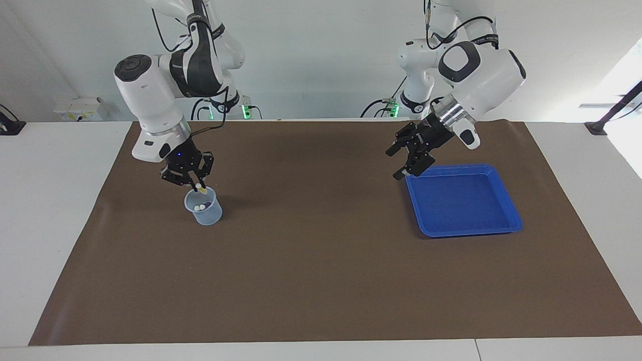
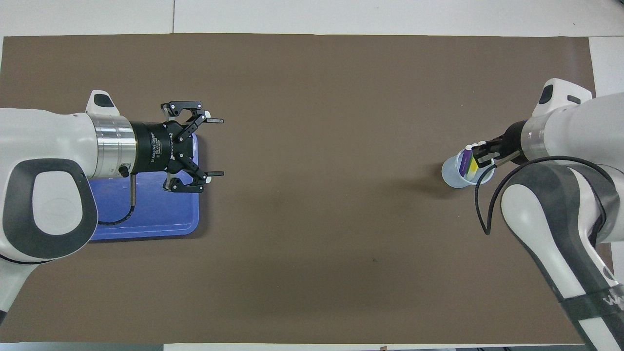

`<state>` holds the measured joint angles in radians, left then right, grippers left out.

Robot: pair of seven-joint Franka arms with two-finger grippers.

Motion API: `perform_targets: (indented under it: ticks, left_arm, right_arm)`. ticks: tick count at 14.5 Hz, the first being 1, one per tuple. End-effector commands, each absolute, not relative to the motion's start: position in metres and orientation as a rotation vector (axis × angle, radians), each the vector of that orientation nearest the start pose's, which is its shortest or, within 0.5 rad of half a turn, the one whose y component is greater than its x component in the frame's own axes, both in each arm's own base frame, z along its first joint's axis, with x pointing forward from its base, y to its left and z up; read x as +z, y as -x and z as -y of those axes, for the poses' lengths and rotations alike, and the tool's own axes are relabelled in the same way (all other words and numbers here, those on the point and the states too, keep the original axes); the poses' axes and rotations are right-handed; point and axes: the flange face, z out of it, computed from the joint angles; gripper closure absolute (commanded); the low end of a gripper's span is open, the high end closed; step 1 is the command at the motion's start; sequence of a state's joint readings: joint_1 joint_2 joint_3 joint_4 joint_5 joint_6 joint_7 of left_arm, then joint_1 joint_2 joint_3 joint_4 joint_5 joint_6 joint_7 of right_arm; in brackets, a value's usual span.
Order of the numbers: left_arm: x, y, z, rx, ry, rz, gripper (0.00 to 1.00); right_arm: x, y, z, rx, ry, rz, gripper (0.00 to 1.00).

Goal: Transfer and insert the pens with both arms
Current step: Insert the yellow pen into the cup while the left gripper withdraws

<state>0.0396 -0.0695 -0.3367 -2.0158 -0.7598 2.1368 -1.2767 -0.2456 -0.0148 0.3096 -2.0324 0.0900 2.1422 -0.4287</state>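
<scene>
The right hand point(image 1: 196, 186) is directly over the translucent cup point(image 1: 203, 206) at the right arm's end of the worktop point(image 1: 321, 281), its fingertips closed on the yellow pen point(image 1: 200, 189), whose lower part already goes into the cup. The main risk is in the release: if the hand opens while the pen is tilted, the pen may fall against the rim and lean outward, or push the light cup so that it tips over. A second risk is that the closed fingers touch the rim when the hand goes up, and drag the cup along the brown mat point(image 1: 321, 281). The pens already inside can also block the way, so the yellow one may not go down fully.

In the overhead view the purple pen point(image 2: 466, 159) stands in the cup beside the yellow one, with pale caps at the top; a bit of green seems to be there too, but it is too small to be sure. The pens look slim, smooth and short.

The left hand point(image 1: 409, 155) is moving with its jaws wide apart, holding nothing, over the corner of the blue tray point(image 1: 464, 228), which holds no pen
</scene>
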Motion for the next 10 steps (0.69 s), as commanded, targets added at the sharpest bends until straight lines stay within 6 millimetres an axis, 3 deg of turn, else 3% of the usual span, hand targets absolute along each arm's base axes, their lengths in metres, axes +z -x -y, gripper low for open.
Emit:
perform_targets:
  ticks: [1, 3, 4, 6, 7, 9, 10]
  left_arm:
    - [0.513, -0.518, 0.176, -0.38, -2.154, -1.431, 0.0]
    - [0.516, -0.517, 0.17, -0.336, -2.308, -1.306, 0.0]
    - [0.518, -0.518, 0.165, -0.319, -2.371, -1.241, 0.0]
    - [0.521, -0.521, 0.147, -0.294, -2.52, -1.097, 0.0]
    - [0.526, -0.522, 0.14, -0.282, -2.602, -1.006, 0.0]
    - [0.529, -0.524, 0.12, -0.289, -2.744, -0.863, 0.0]
    - [0.528, -0.524, 0.113, -0.304, -2.81, -0.759, 0.0]
  right_arm:
    - [0.457, -0.556, -0.04, -0.219, 3.015, 0.726, 1.0]
    - [0.448, -0.553, -0.043, -0.214, 3.013, 0.738, 1.0]
    - [0.448, -0.552, -0.044, -0.2, 3.011, 0.743, 0.74]
    - [0.447, -0.552, -0.042, -0.193, 3.013, 0.735, 0.11]
    - [0.447, -0.552, -0.038, -0.189, 3.014, 0.728, 0.0]
    - [0.46, -0.555, -0.037, -0.175, 3.014, 0.72, 0.0]
    - [0.482, -0.557, -0.036, -0.172, 3.016, 0.712, 0.0]
